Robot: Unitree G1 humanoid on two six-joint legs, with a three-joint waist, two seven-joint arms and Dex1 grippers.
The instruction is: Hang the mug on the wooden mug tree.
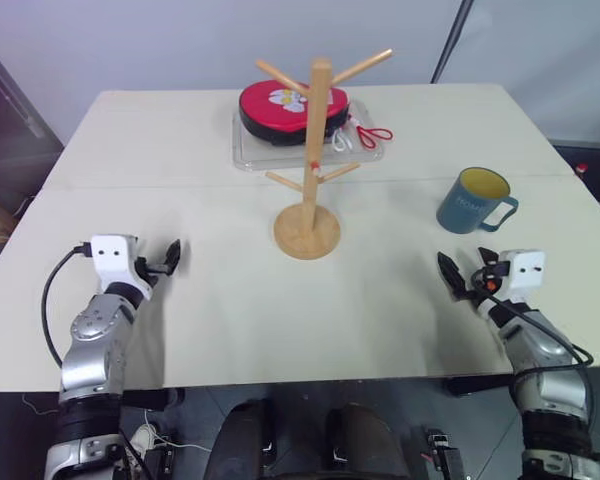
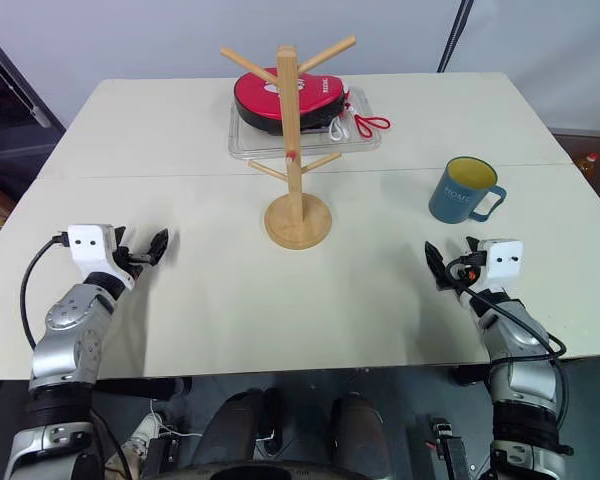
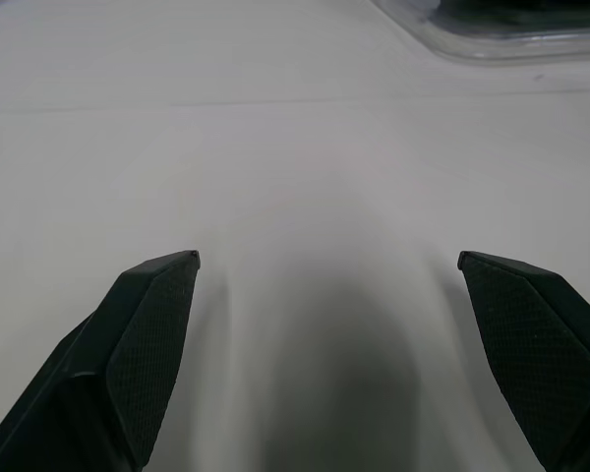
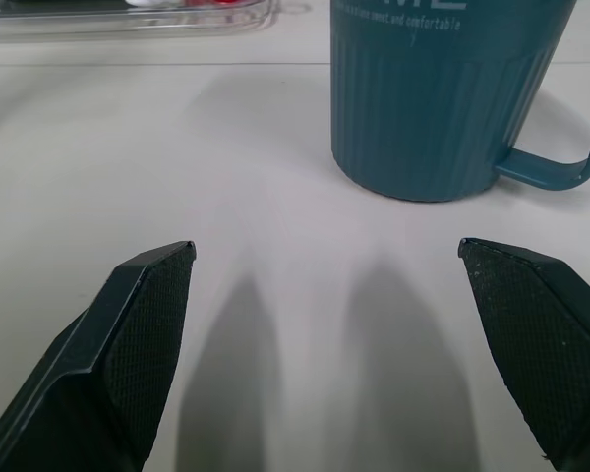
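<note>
Step in hand: Pre-grasp. You have not yet taken the mug (image 1: 472, 200); nothing hangs on the wooden mug tree (image 1: 310, 160).
Landmark: Take the wooden mug tree as your reference. It stands upright on its round disc base near the middle of the counter (image 1: 180, 150), with slanted pegs high and low on the post.
Mug position: The mug stands upright on the counter, well to the right of the tree and apart from it. Its yellow inside faces up; its loop handle points right, away from the tree.
Right gripper (image 1: 458, 275): Jaws wide and empty. It rests low over the counter, near side of the mug, aimed towards it but not touching.
Left gripper (image 1: 167, 258): Jaws wide and empty, low over bare counter, well to the left of the tree.
Behind the tree: A clear tray (image 1: 252, 152) holds a red case (image 1: 280, 105). Keep both out of your path.
Next move: You will likely need to advance the right gripper to the mug and close on its wall or rim, leaving the handle loop free for a peg.
Caution: The mug body appears about as wide as the jaw gap; centre it carefully before closing.
</note>
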